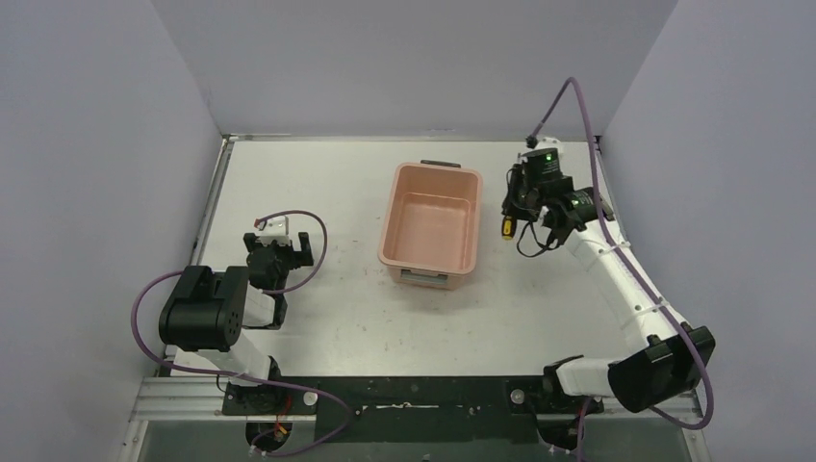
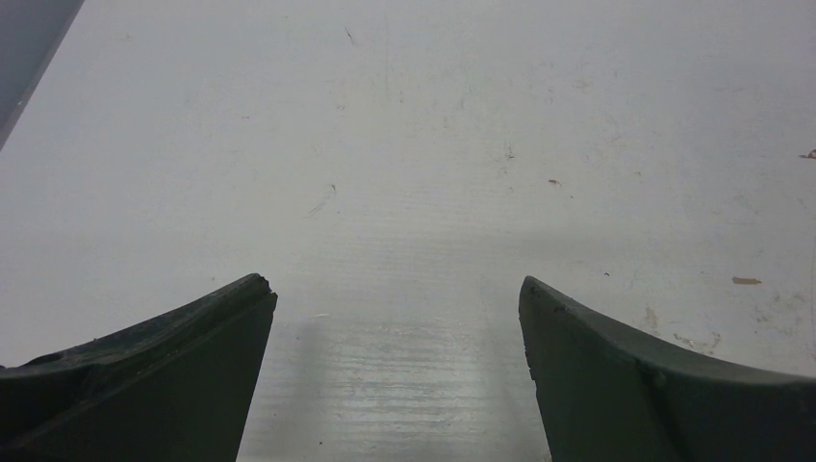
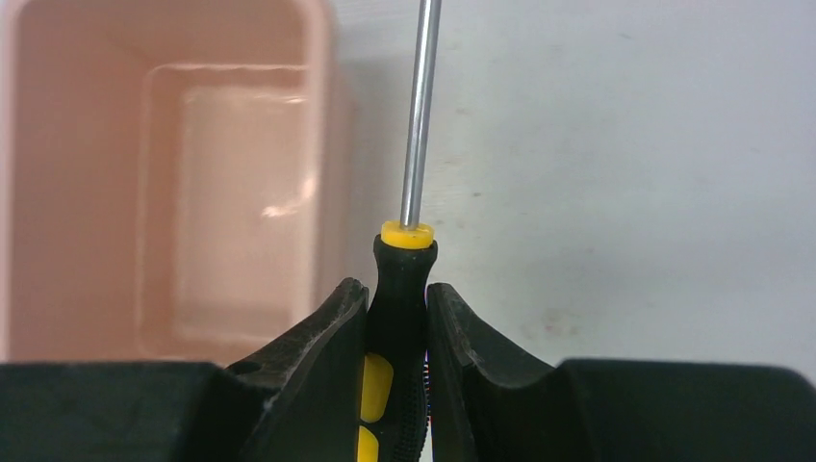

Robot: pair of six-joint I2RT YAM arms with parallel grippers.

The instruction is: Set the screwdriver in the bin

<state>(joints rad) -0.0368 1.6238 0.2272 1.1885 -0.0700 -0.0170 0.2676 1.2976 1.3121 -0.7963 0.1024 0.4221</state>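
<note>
Right tool (image 3: 396, 318) clamps screwdriver (image 3: 402, 289) handle | shaft points straight ahead | beside bin (image 3: 164, 173)

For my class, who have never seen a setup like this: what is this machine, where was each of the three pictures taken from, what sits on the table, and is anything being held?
These are two robot arms bolted at the table's near edge. The wide picture comes from a fixed camera above and behind them. The other two come from cameras on the wrists, each looking past its own fingers.

On the table sits a salmon-pink bin, empty inside.

The right gripper is shut on the screwdriver, clamping its yellow-and-black handle; the metal shaft points away, beside the bin. The left gripper is open over bare table, holding nothing.
</note>
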